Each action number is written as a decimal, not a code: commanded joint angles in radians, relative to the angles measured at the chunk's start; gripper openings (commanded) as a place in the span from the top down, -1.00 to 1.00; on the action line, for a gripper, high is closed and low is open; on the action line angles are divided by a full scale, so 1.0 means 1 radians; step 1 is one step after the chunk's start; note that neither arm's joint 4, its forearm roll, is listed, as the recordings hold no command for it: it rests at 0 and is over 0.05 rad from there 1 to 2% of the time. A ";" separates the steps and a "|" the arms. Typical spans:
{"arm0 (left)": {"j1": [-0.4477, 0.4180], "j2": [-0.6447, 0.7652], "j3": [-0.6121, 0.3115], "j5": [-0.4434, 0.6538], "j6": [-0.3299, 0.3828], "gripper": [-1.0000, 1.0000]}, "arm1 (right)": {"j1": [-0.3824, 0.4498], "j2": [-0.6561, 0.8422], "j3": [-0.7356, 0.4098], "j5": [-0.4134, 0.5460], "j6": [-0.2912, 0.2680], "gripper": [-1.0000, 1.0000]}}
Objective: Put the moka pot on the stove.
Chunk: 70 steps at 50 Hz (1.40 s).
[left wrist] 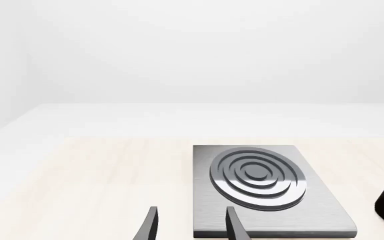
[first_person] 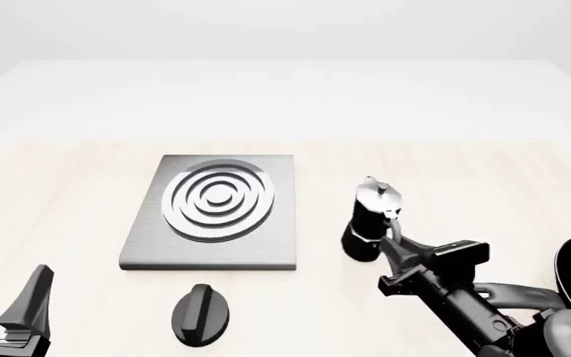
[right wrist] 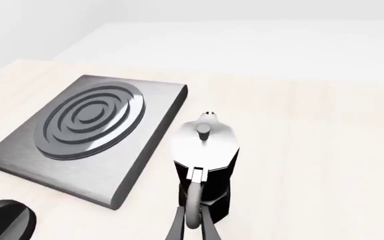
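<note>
Lowest in the front view, at the bottom left corner, the left gripper [first_person: 3,297] is seen with fingers apart and nothing between them. Just right of it lies the small black knob [first_person: 200,314], and above that the stove [first_person: 139,249] occupies the centre-left of the frame. Right of the stove, standing upright on the table [first_person: 68,186] and clear of the plate, is the moka pot [first_person: 370,223]. Its handle is turned toward the lower right, where the right gripper [first_person: 397,236] is closed around it, so the pot would have to be carried leftward.
</note>
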 commanded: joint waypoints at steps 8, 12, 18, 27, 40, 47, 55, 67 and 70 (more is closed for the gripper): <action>0.000 0.000 0.000 0.000 0.000 -1.00 | 0.017 -0.074 0.015 0.025 0.006 1.00; 0.000 0.000 0.000 0.000 0.000 -1.00 | 0.021 -0.128 0.021 0.055 0.001 1.00; 0.000 0.000 0.000 0.000 0.000 -1.00 | 0.021 -0.249 0.030 0.135 -0.008 1.00; 0.000 0.000 0.000 0.000 0.000 -1.00 | 0.017 -0.398 0.043 0.235 -0.021 1.00; 0.000 0.000 0.000 0.000 0.000 -1.00 | 0.013 -0.568 0.022 0.381 -0.035 1.00; 0.000 0.000 0.000 0.000 0.000 -1.00 | 0.018 -0.651 -0.024 0.484 -0.053 1.00; 0.000 0.000 0.000 0.000 0.000 -1.00 | 0.015 -0.699 -0.064 0.545 -0.060 1.00; 0.000 0.000 0.000 0.000 0.000 -1.00 | 0.018 -0.700 -0.142 0.569 -0.059 1.00; 0.000 0.000 0.000 0.000 0.000 -1.00 | 0.021 -0.689 -0.164 0.573 -0.061 1.00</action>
